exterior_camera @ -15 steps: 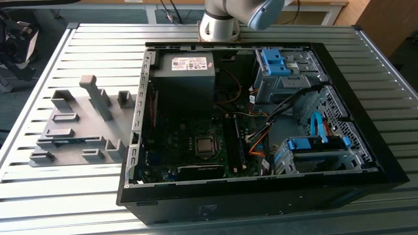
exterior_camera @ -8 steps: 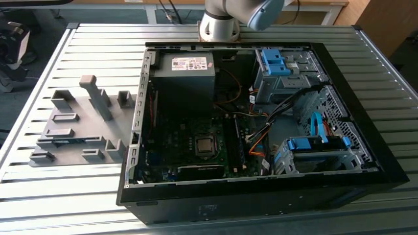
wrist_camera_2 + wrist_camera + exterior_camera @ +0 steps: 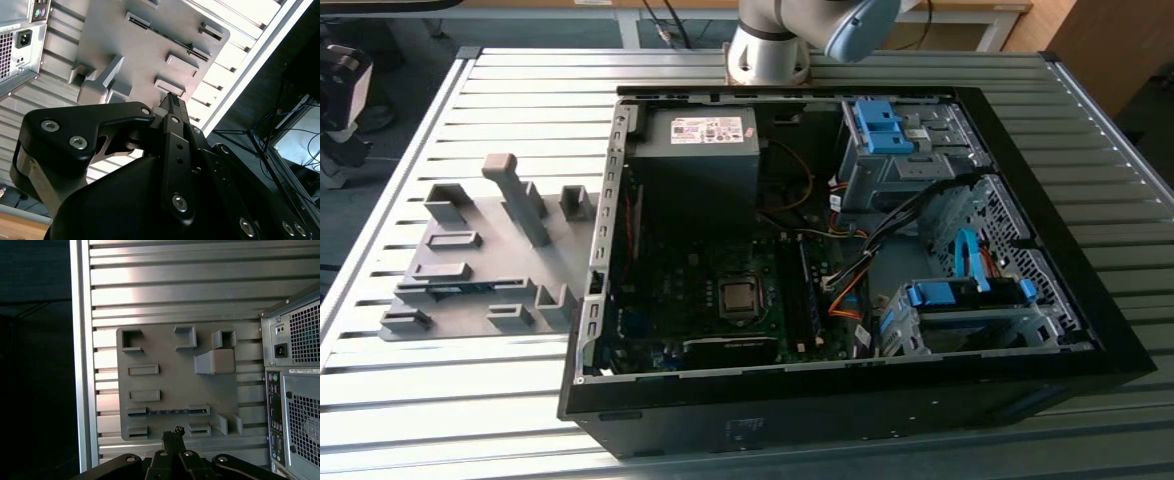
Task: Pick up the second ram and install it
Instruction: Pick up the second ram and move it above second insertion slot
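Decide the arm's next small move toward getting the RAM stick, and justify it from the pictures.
Probably open the pincer: it looks shut and empty, hanging above the grey fixture, while the second ram lies untouched in that fixture's holders.

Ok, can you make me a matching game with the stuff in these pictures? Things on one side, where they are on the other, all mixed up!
Things
1. second ram
2. blue clip
3. power supply
4. arm's base

Places
A. on the table, beyond the far wall of the computer case in the exterior view
B. lying on the grey fixture plate, outside the case
C. on a drive cage inside the case
D. inside the case, in the far corner toward the exterior view's left

Pairs: 1-B, 2-C, 3-D, 4-A
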You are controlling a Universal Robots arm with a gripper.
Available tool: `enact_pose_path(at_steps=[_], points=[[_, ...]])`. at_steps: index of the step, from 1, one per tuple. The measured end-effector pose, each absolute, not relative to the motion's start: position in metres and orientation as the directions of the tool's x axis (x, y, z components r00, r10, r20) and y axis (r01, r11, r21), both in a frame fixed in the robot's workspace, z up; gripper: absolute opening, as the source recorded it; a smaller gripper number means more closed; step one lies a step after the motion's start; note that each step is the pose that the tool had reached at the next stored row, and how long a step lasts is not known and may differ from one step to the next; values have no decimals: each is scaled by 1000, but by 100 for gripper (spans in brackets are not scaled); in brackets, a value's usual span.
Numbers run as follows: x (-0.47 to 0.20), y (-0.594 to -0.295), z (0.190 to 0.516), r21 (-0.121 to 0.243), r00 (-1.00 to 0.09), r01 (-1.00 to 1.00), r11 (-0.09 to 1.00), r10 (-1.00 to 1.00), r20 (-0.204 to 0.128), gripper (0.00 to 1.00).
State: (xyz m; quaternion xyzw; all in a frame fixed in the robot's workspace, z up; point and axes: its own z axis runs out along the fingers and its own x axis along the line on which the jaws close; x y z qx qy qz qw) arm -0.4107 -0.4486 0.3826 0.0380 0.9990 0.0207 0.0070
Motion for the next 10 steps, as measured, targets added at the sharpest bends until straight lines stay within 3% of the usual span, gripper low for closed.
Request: enact_pose_path(at_steps=[10], points=[[-411,-449,383,41,-997,73,996,74,-12,11]])
